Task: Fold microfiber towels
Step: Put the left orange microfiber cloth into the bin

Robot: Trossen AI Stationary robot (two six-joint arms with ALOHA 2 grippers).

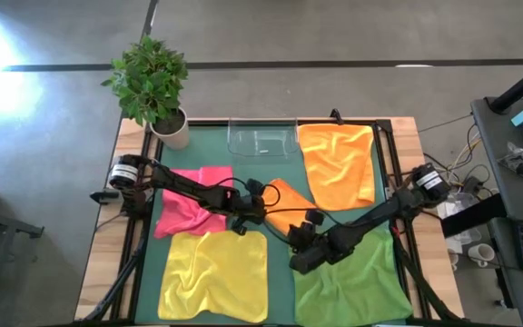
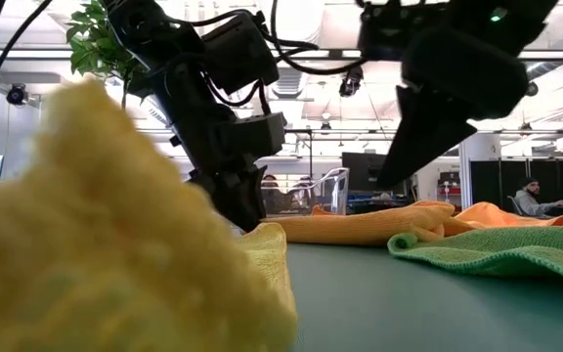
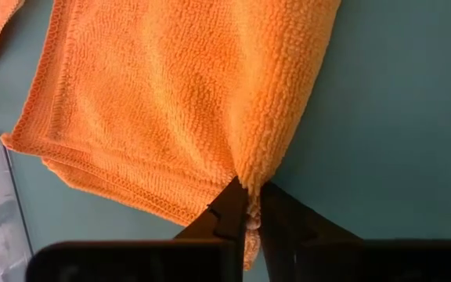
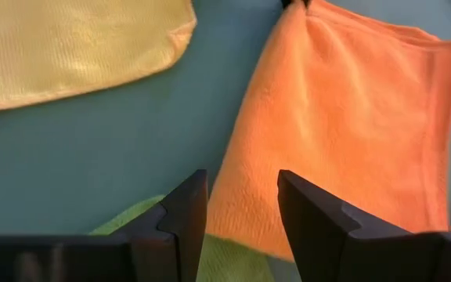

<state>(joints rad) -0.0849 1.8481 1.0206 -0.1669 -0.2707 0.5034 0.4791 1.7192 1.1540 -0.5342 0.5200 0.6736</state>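
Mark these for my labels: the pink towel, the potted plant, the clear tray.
pink towel (image 1: 189,204), high view, on its rumpled middle.
potted plant (image 1: 149,80), high view, on its leaves.
clear tray (image 1: 261,141), high view, on its near wall.

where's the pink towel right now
In the high view the pink towel lies crumpled on the left side of the green mat, just above the yellow towel and partly under the left arm.

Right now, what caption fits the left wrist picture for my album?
The left hand pinches the edge of the small orange towel lying on the green mat.
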